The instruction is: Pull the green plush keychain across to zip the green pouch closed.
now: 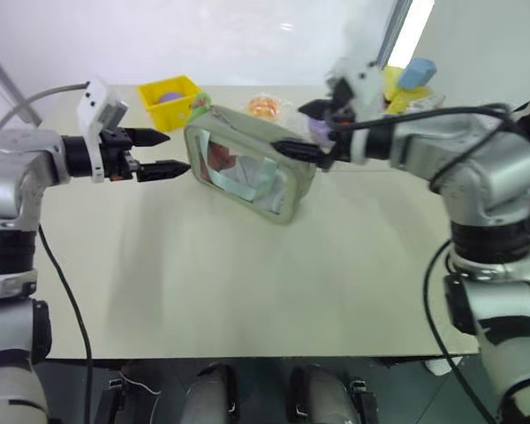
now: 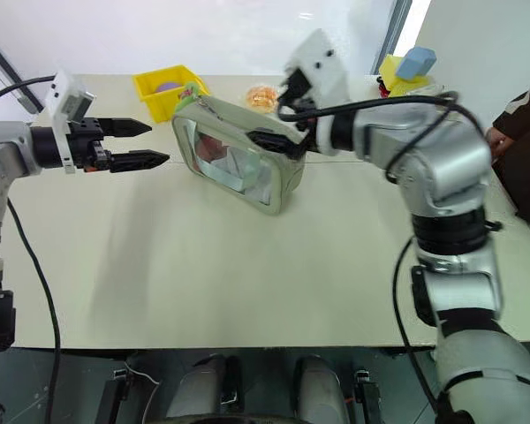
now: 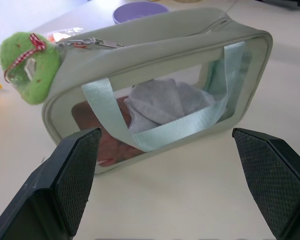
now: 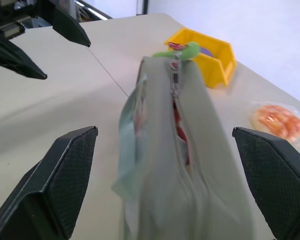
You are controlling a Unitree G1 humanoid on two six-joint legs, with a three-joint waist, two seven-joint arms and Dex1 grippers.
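Jaws on both grippers stand wide apart, nothing between them. Left gripper (image 1: 157, 152) hovers over the tabletop (image 1: 247, 283) just beside the pouch's left end, fingers pointing at it, not touching. Right gripper (image 1: 307, 131) sits at the pouch's right end, above and behind; one finger (image 1: 296, 148) overlaps the top edge in the head views, contact cannot be told.

Green pouch (image 1: 247, 172) stands upright on its long edge near tabletop centre-rear, clear window (image 3: 160, 110) facing the left gripper. Mint strap (image 3: 155, 135) loops across the window. Grey cloth and sth reddish visible inside. Zip along the top reads partly open in the right wrist view: red contents show through the gap (image 4: 179, 125).

Green plush keychain (image 3: 27, 65) hangs at the pouch's top corner on the left-gripper end, joined by a small metal clasp (image 3: 87, 43), approx. at the zip's start. Red-white ribbon on it.

Beyond: yellow bin (image 1: 170, 99) behind the keychain end, purple bowl (image 3: 139, 10) behind the pouch, orange wrapped item (image 2: 261, 96) nearby. Yellow and blue blocks (image 2: 406, 69) at far right rear. Person's sleeve (image 2: 521, 132) at right edge.
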